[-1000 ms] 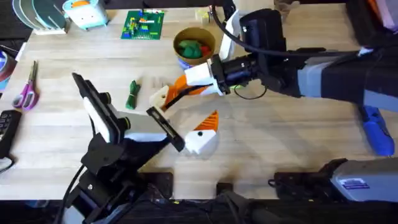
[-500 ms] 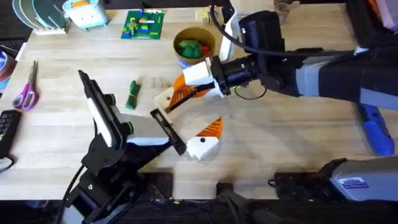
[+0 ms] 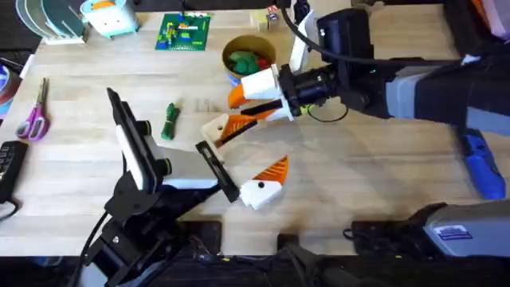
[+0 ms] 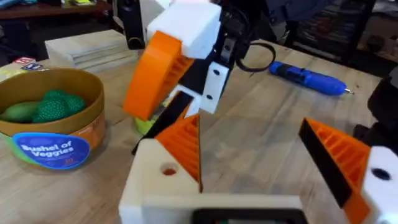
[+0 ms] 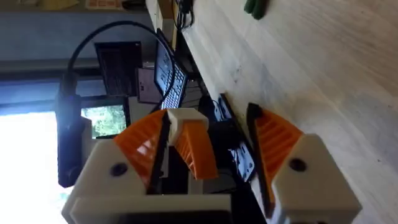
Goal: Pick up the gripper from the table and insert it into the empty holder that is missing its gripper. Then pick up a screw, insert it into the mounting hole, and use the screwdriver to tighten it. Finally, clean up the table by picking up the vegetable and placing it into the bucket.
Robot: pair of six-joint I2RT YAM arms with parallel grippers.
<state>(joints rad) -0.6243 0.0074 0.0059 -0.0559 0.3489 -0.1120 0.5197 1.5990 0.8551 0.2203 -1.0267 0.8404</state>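
My left gripper (image 3: 237, 159) stands open on the table (image 3: 358, 183). Its cream holder (image 3: 210, 129) carries the orange gripper wedge (image 4: 186, 146), and its other finger (image 3: 264, 185) has its own orange pad. My right gripper (image 3: 233, 112) is open just behind that holder. In the right wrist view the holder (image 5: 186, 121) and the wedge (image 5: 198, 155) show beyond the fingers, touching neither. The dark-green vegetable (image 3: 169, 121) lies left of the holder. The bucket (image 3: 249, 56) stands behind and holds green toys. The blue screwdriver (image 3: 482, 163) lies at the right edge.
Pink-handled scissors (image 3: 33, 118) lie at the far left. A green brick plate (image 3: 185, 32) and a light-blue box (image 3: 109, 16) sit along the back. A lime-green disc (image 4: 144, 124) lies under the right gripper. Bare wood spans the middle right.
The right gripper has moved back and to the right, away from the holder's tip. The left gripper has shifted slightly right and towards the front.
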